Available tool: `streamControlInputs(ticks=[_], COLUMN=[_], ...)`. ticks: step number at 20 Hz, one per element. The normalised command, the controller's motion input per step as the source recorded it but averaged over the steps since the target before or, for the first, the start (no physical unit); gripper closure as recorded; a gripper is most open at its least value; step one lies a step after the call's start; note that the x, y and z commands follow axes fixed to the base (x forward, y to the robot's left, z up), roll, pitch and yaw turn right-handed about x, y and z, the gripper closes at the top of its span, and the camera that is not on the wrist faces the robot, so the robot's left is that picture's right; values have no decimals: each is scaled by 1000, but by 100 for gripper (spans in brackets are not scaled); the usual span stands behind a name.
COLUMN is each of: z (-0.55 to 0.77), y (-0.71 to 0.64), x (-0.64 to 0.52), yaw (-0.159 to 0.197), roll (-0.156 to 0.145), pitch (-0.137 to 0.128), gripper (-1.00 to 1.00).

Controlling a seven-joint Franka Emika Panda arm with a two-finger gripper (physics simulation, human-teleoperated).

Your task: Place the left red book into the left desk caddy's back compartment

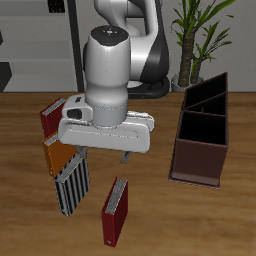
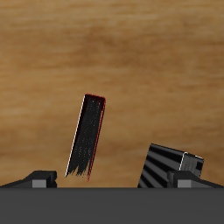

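Note:
The left red book (image 1: 116, 210) stands upright on the wood table near its front edge, a slim crimson cover with a pale page edge. In the wrist view the book (image 2: 86, 138) shows as a dark slab with a red rim. My gripper (image 1: 102, 154) hangs above the table, a little farther back than the book, open and holding nothing. Its fingertips (image 2: 39, 179) stand wide apart, so the gripper (image 2: 112, 182) is open in that view too. The left desk caddy (image 1: 198, 160) is a long dark maroon box off to the side. Its back compartment (image 1: 208, 94) is the far end section.
A black-and-white striped book (image 1: 72, 185) lies beside the gripper, also seen as the striped book (image 2: 171, 166). An orange book (image 1: 55, 156) and a darker maroon book (image 1: 50, 117) sit farther back. A potted plant (image 1: 200, 30) stands behind the caddy.

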Motion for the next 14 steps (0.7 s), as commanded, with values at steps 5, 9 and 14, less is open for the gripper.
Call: streamControlInputs(ticks=[5, 9, 14], z=[-70, -189, -191], y=[-79, -62, -5], x=[-10, 39, 40], yaw=[1, -17, -3], roll=[-8, -13, -2], pitch=[-8, 2, 9], gripper=[-100, -100, -100])
